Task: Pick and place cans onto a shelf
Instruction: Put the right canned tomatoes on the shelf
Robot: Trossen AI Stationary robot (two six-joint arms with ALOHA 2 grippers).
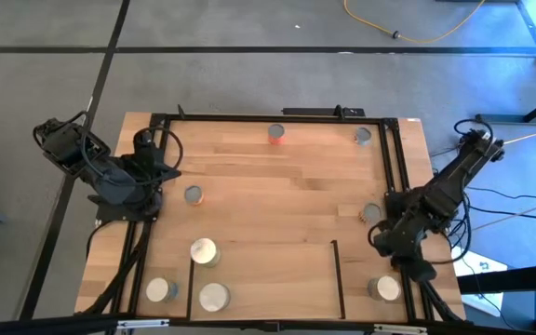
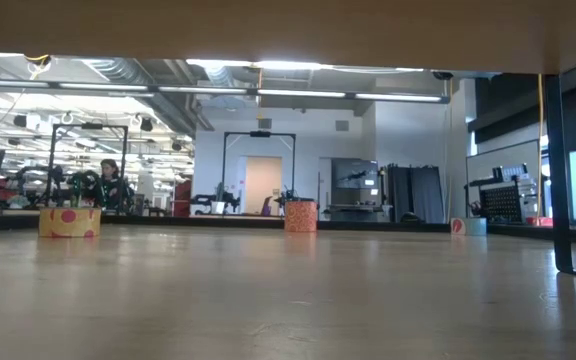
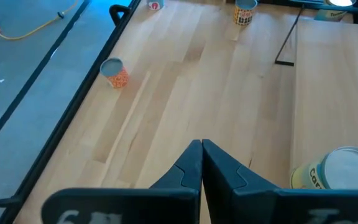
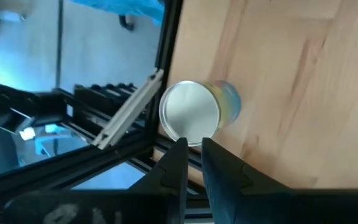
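Several cans stand upright on the wooden table. Two of them [image 1: 203,251] [image 1: 214,297] stand on the shelf [image 1: 268,279] at the near edge. A white-topped can [image 1: 384,288] [image 4: 190,114] stands right of the shelf, by the table's black frame. My right gripper [image 1: 408,265] [image 4: 195,157] hangs well above and short of this can's rim, tilted down, open by a narrow gap and holding nothing. My left gripper [image 1: 161,158] [image 3: 201,155] waits shut above the table's left side, holding nothing.
Other cans [image 1: 161,290] stand at the far edge [image 1: 276,134] [image 1: 362,137], left of centre [image 1: 193,195], on the right side [image 1: 371,213] and left of the shelf. The black frame [image 4: 135,121] runs close beside the right can. The table's middle is bare wood.
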